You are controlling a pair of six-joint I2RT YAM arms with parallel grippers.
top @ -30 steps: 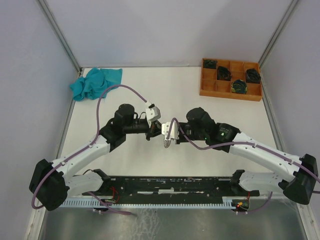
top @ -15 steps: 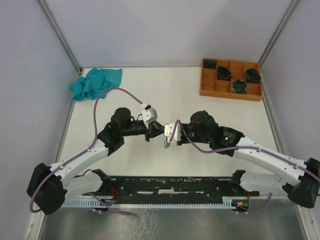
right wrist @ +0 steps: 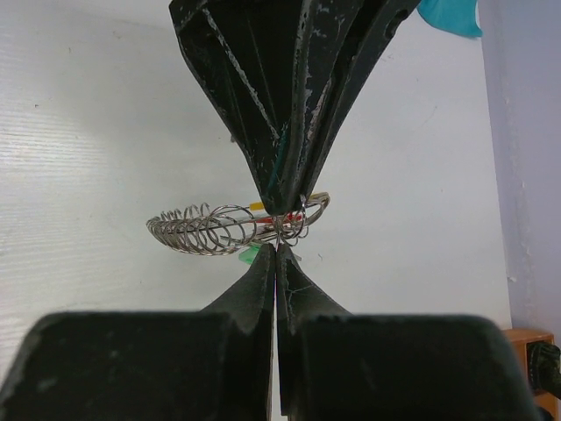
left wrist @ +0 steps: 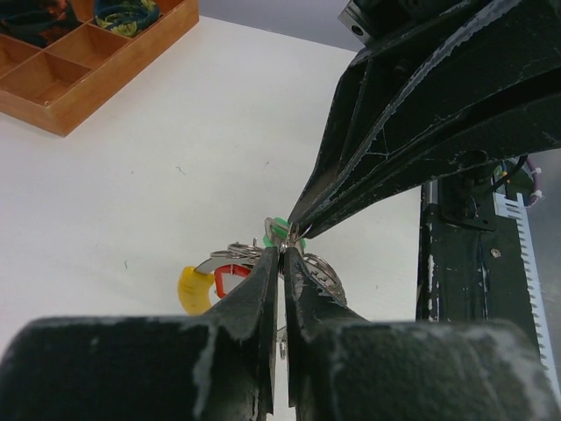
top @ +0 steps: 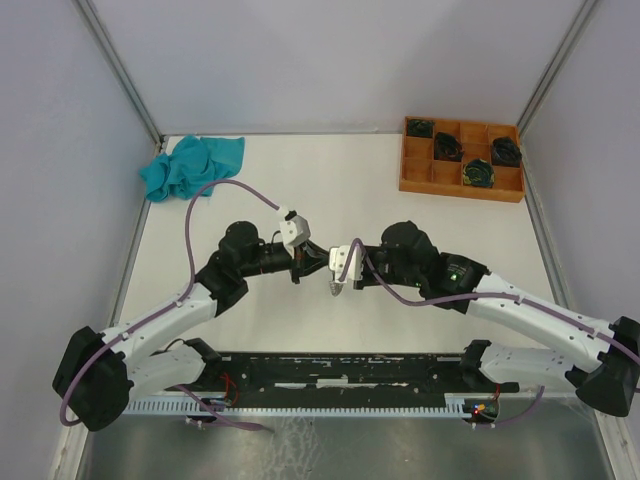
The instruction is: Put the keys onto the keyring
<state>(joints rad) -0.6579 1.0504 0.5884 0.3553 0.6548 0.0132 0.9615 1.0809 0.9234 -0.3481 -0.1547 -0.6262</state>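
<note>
Since a second ago, the left arm's elbow and wrist have drawn back to the left and a little nearer. The right arm has shifted slightly toward the near edge. The two tips meet at much the same spot as before.

- **Left gripper**: jaws pressed almost together, only a slit between them, nipping the wire of the keyring.
- **Right gripper**: jaws fully closed, tip on the same wire from the opposite side. We cannot tell whether it also holds the green-tagged key just beside it.
- **Keyring:** hangs between the two tips over the middle of the table. The red-tagged key and yellow tag dangle from it.

Handling, as we judge it: the ring is light, springy coiled wire, thin and slick, and will flex and twist under a pull. We think it is best pinched on the wire near its free end, and the keys by their plastic tags.
</note>
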